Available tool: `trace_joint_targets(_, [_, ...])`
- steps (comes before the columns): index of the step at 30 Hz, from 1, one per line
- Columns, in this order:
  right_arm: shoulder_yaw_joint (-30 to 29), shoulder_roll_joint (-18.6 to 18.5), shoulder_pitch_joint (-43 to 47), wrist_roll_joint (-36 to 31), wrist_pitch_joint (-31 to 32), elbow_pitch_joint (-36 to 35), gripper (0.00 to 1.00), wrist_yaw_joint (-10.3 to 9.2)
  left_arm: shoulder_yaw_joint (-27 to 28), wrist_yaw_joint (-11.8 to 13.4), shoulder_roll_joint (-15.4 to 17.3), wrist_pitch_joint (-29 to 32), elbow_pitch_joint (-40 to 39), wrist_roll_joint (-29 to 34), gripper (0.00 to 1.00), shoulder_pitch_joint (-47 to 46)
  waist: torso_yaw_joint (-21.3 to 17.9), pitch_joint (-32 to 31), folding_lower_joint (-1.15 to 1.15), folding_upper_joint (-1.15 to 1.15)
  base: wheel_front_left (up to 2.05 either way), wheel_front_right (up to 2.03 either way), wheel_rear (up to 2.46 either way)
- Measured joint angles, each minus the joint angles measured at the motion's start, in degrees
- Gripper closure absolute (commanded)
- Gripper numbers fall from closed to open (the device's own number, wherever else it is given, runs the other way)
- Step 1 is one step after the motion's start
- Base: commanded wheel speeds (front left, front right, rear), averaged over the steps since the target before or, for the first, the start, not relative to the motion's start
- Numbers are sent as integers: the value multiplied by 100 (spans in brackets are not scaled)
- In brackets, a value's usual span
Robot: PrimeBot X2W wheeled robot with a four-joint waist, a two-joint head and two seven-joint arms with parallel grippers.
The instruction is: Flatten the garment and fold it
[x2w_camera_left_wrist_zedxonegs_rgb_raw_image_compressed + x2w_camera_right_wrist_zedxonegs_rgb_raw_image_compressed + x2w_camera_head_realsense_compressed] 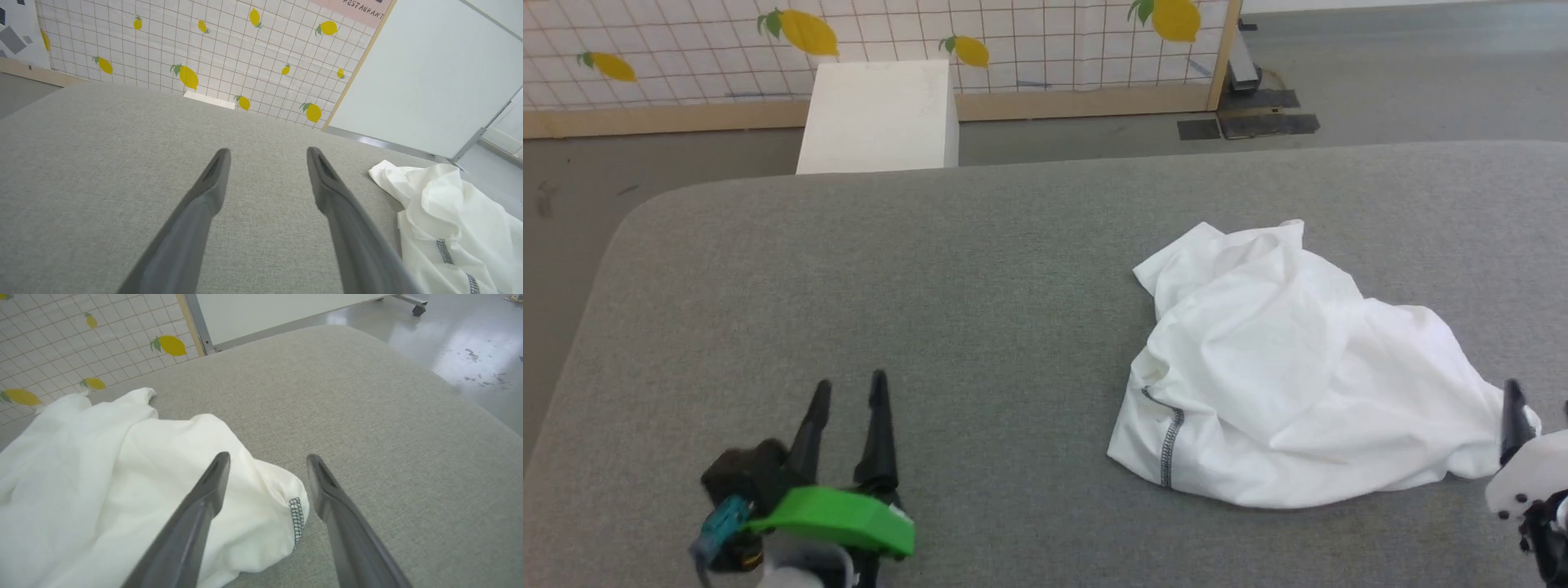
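The garment (1282,367) is a white shirt lying crumpled in a heap on the right half of the grey table (980,269). Dark zigzag stitching shows along its near hem. My left gripper (849,390) stands open over bare table at the lower left, well apart from the cloth. The left wrist view shows the garment (453,228) off to its right. My right gripper (267,459) is open at the heap's right end. The stitched edge of the garment (122,477) lies between and under its fingers, with nothing pinched.
A rigid white box (882,114) stands on the floor beyond the table's far edge. A lemon-patterned grid partition (1013,41) runs behind it. The table's rounded corner (629,220) is at the far left, with grey floor around it.
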Motion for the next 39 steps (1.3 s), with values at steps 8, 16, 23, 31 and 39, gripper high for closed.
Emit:
trace_joint_targets(8, [101, 66, 0, -65, -241, -416, 0, 0, -1046, -185, -41, 1513, 624, -385, 0, -1544, -189, 122, 0, 0, 0, 0, 0])
trace_joint_targets(16, [321, 79, -15, 1, -215, -489, 0, 0, -2453, -182, -62, 4358, 1781, -604, 0, -2659, -544, 347, 0, 0, 0, 0, 0])
trace_joint_targets(23, [339, 80, -15, 114, -296, -397, 0, 0, -2962, -77, -67, 4914, 2101, -408, 0, -2763, -810, 614, 0, 0, 0, 0, 0])
trace_joint_targets(31, [344, 80, -14, 108, -378, -291, 0, 0, -2696, -69, -82, 4355, 2054, -758, 100, -2737, -838, 713, 0, 0, 0, 0, 0])
trace_joint_targets(39, [575, 79, -10, 69, -390, -192, 0, 0, -1384, 403, -69, 2905, 1329, -1639, 100, -2765, -458, 490, 0, 0, 0, 0, 0])
